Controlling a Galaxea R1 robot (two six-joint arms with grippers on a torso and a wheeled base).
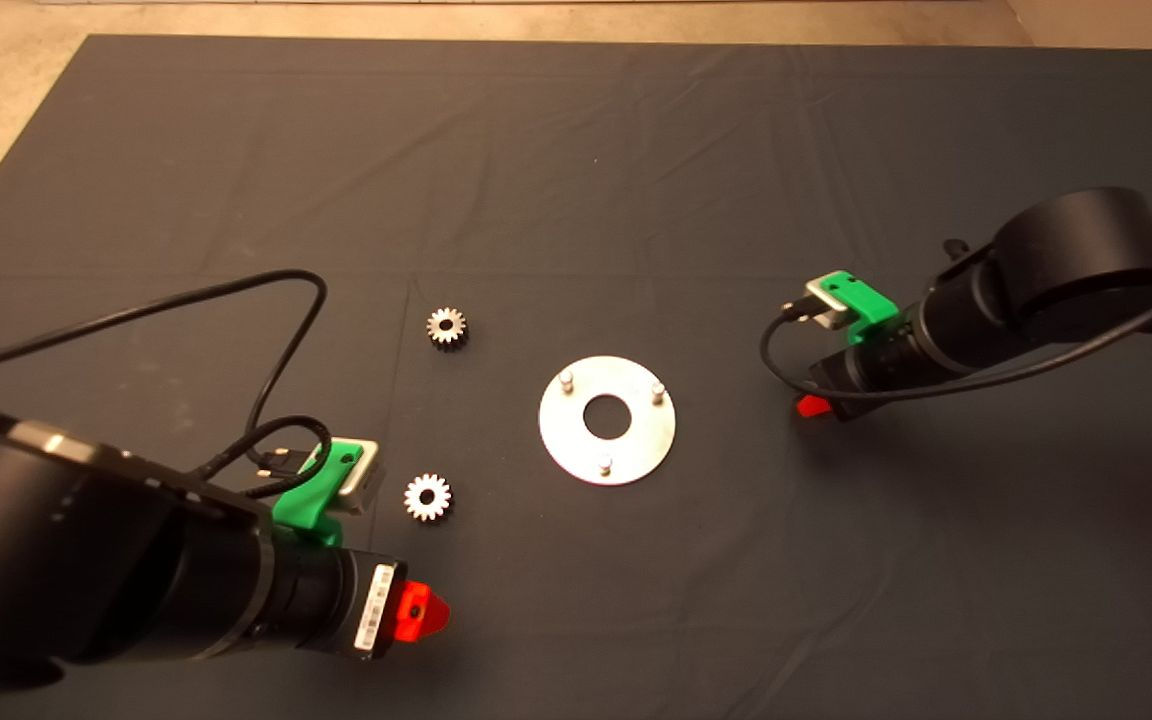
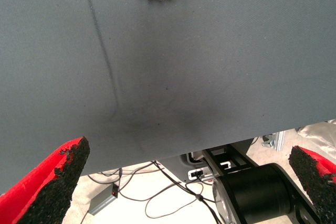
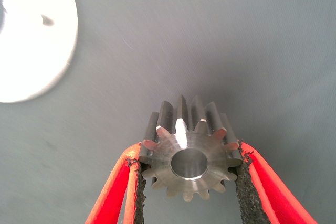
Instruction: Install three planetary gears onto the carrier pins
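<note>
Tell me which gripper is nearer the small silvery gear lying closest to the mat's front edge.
Left. The left gripper hovers open just in front of that gear. The right gripper, shut on another gear, sits beyond the round silver disc.

Left arm and right arm — black cylindrical segments with rounded joint housings. Each wrist carries a bright green bracket holding a silvery camera block, fed by a looping black cable. A white barcode label marks the left wrist. Fingers are red wedges — faced with coarse black pads.
</note>
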